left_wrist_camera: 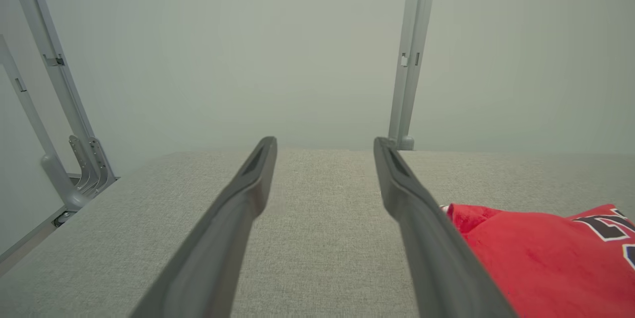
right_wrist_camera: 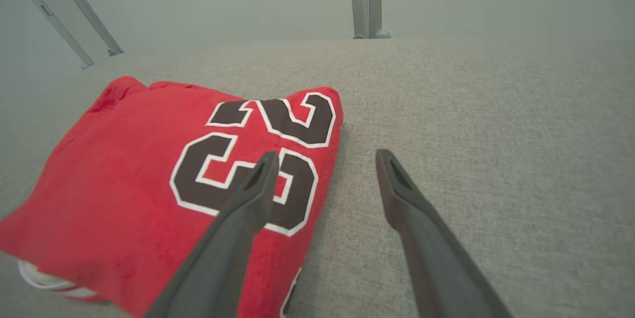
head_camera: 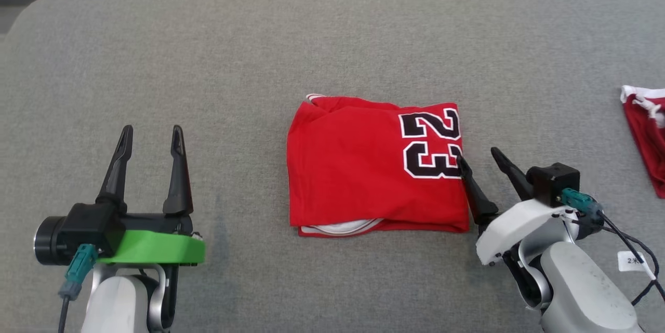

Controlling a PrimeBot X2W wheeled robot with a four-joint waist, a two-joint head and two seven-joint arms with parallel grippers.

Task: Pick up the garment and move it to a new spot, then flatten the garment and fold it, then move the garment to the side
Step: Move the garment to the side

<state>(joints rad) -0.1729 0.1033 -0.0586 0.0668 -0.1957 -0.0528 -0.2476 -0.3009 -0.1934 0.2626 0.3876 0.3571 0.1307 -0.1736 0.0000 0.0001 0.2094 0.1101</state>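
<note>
You should count one grey table (head_camera: 208, 63). On it you will find two red garments: one folded jersey (head_camera: 358, 167) and one second garment (head_camera: 647, 135). You have two grippers, one left gripper (head_camera: 152, 129) and one right gripper (head_camera: 476, 155), each with two dark fingers (head_camera: 118, 167).

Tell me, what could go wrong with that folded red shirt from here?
1. The open right end effector straddles the right edge of the folded jersey; closing there might pinch only the top layer and undo the fold.
2. The left end effector stands apart, so a one-sided drag could bunch it.
3. A second red garment lies far right; sliding that way may hit it.
</note>
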